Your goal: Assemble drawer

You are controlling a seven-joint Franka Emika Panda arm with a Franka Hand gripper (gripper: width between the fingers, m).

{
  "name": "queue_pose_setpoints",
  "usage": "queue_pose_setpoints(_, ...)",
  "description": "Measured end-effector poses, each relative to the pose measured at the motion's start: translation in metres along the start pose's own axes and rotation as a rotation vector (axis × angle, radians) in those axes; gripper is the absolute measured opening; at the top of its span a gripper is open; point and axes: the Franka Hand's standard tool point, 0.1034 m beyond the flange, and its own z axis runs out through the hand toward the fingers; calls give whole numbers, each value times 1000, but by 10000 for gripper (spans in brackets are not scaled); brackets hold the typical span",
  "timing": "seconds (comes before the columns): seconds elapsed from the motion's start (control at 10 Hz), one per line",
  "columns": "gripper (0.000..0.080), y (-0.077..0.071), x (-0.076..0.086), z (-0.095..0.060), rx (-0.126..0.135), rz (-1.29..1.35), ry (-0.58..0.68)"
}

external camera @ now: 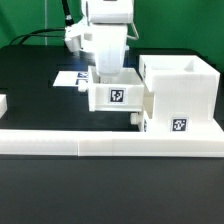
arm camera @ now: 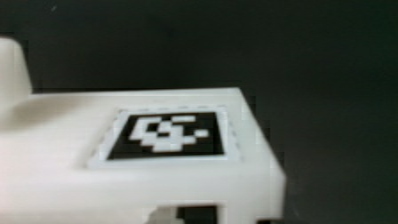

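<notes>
So the arm was parked straight over one of the trays [external camera: 113,95], the small white box with a tag on its front face. The gripper [external camera: 107,72] came down onto the top of that tray, right in the middle of the table [external camera: 30,85], and the jaws were clamped on the tray's wall.

The tray sat touching the housing [external camera: 180,95], the taller open-topped box on the exterior view's right, which had its own tag low on its front. The tray looked partly slid into the housing's side, or at least butted up against it; hard to say which.

Both stood just behind the long low rail [external camera: 110,144] running across the front. The marker board [external camera: 72,77] lay flat behind the tray toward the exterior view's left, partly hidden by the tray. Another white part [external camera: 3,104] poked in at the exterior view's left edge, well apart from everything.

The wrist view was blurry: just a white box face with a tag [arm camera: 171,135] in the lower left, and a bit of the tray's white knob [arm camera: 15,70] at the left edge, sticking out of the box.
</notes>
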Motion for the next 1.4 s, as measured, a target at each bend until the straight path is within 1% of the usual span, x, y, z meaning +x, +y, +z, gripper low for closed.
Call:
queue_pose_setpoints(0.2, 42, 0, 1, 1, 2, -1, 1)
queue_pose_setpoints(0.3, 42, 3, 5, 2, 2, 3, 2)
queue_pose_setpoints(0.5, 42, 17, 8, -1, 7, 16, 0)
queue_pose_setpoints(0.7, 42, 27, 13, -6, 10, 49, -3)
queue_pose_setpoints(0.8, 42, 29, 15, -6, 8, 57, -4)
queue_pose_setpoints(1.2, 42, 27, 14, -5, 12, 58, -4)
queue_pose_setpoints(1.4, 42, 27, 18, -2, -31, 54, 8)
